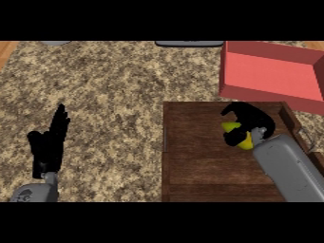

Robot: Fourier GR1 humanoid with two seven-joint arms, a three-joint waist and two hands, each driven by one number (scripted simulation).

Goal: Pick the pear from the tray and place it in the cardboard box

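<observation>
Right hand (pixel 252 118) curls round the pear (pixel 232 126) at the wooden tray's (pixel 192 161) far end, beside the red box (pixel 262 92); left hand (pixel 52 142) rests open.

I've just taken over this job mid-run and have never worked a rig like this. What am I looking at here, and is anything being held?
The single picture is taken from the robot's head, looking steeply down at a speckled counter. The two grey forearms coming in from the bottom are the robot's own, and each ends in a black hand. The left hand rests open at the left, fingers up, holding nothing. The right hand is over the wooden tray, its fingers curled round the pear, which is yellow-green and mostly hidden. The open red box stands beyond the tray, at the upper right. I cannot tell whether the pear is lifted off the tray.
</observation>
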